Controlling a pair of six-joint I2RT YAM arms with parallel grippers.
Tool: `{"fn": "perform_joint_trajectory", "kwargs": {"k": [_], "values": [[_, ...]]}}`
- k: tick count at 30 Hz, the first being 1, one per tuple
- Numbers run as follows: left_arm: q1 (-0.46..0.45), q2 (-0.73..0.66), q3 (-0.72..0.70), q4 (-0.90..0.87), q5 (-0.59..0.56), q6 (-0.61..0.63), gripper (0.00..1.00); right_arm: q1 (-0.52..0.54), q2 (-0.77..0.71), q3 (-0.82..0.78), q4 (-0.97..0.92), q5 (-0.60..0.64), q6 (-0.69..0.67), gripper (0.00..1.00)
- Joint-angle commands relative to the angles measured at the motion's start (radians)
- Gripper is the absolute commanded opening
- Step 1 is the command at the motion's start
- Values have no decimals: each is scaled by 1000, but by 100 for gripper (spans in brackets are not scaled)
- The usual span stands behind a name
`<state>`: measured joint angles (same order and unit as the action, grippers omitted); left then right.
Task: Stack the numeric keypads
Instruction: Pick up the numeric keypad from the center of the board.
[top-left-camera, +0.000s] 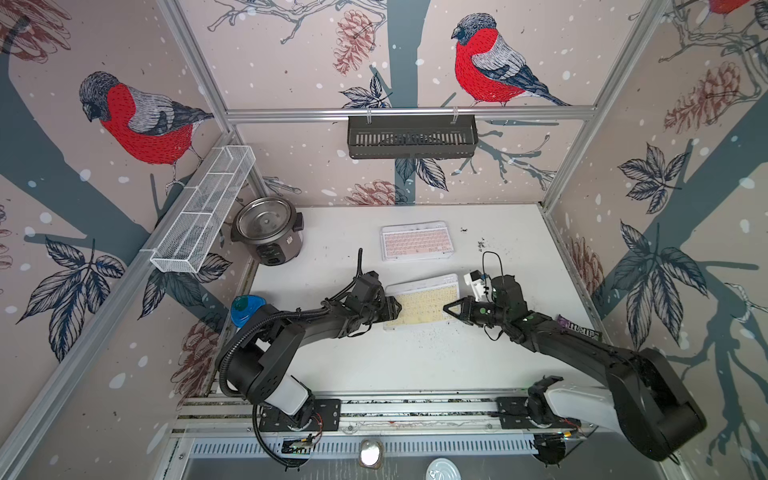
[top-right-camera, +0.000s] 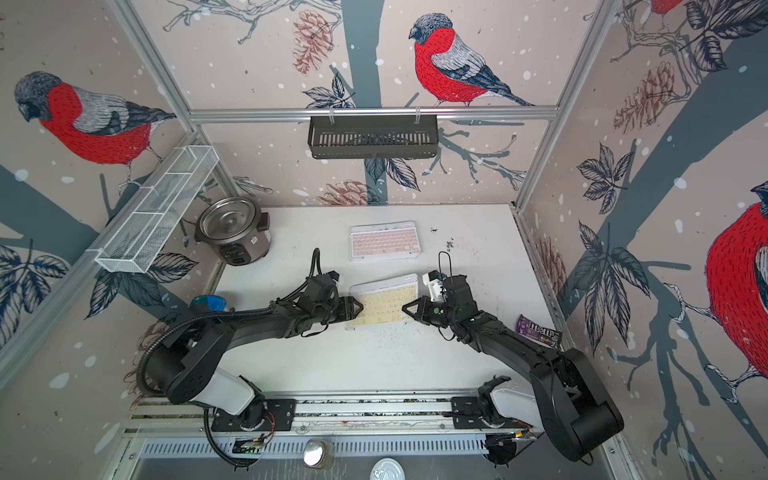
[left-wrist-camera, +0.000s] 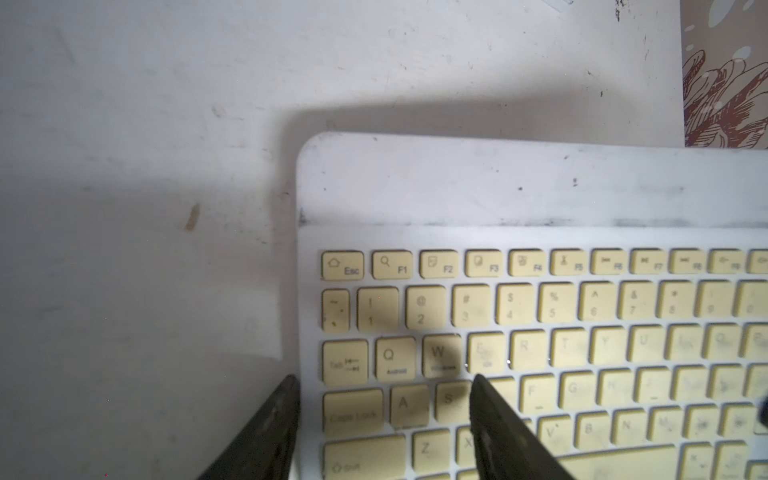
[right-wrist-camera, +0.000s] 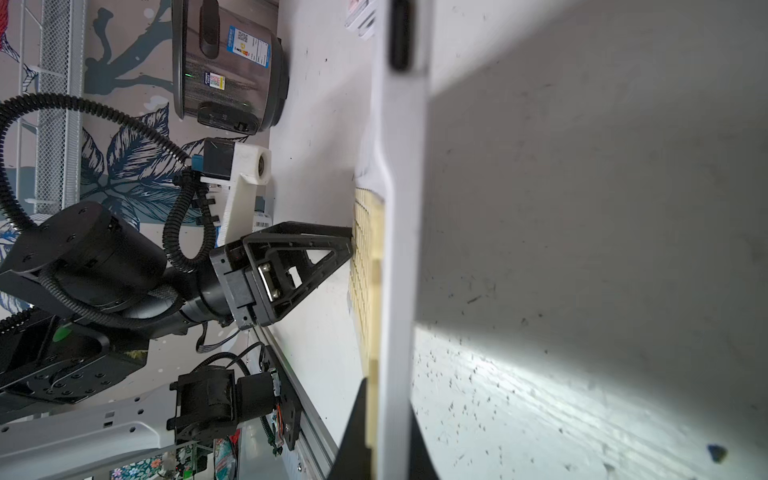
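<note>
Evidently one stacking step is underway: the left claw (top-left-camera: 397, 309) is open while the right claw (top-left-camera: 445, 309) pinches a short end of the yellow keypad (top-left-camera: 424, 305), held just above the desk (top-left-camera: 415, 361). It has yet to land on the pink keypad (top-left-camera: 417, 241) behind it.
</note>
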<state>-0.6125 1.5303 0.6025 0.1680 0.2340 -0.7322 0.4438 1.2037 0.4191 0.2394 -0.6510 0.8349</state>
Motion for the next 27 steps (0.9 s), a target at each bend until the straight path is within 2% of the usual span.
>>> {"fn": "perform_joint_trajectory", "kwargs": {"k": [1,7,14,19,27], "values": [[-2,-31,12,-89,-11,-22,65,-9,-6,3,-12,24,-23,7],[24,-139,36,-152,-46,-24,65,-42,-42,12,-20,-13,-28,7],[97,-242,30,-213,-50,2,66,-88,-77,52,-57,-62,-65,6],[123,-258,5,-236,-55,13,66,-150,-79,110,-47,-148,-88,6],[125,-251,-44,-216,-47,0,66,-227,15,288,-13,-238,-148,6]]}}
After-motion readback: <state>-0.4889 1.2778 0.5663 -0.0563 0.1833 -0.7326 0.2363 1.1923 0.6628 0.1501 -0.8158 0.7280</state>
